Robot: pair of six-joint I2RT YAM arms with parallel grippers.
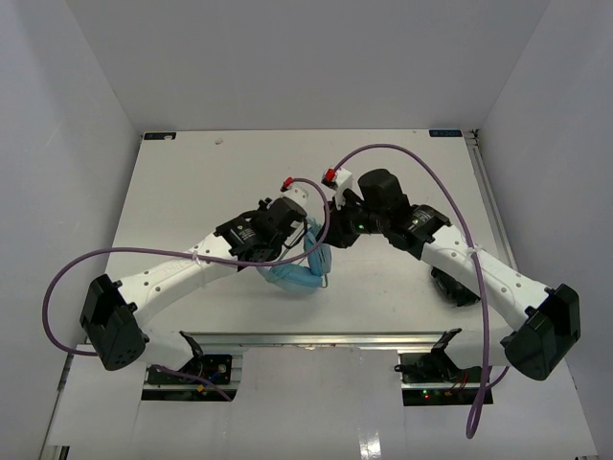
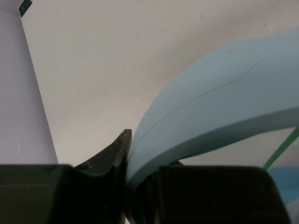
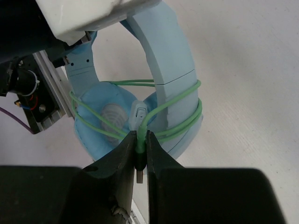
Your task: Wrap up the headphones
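Observation:
The light blue headphones are held above the table's middle. My left gripper is shut on their wide headband, which fills the right of the left wrist view. In the right wrist view the headphones hang with the pale green cable looped several times round the headband and earcup. My right gripper is shut on the cable's plug end, just below the small inline piece. In the top view the right gripper sits right beside the headphones, the left gripper above them.
White walls enclose the white table. The arm bases and a metal rail run along the near edge. Purple robot cables arc above both arms. A dark object lies under the right arm.

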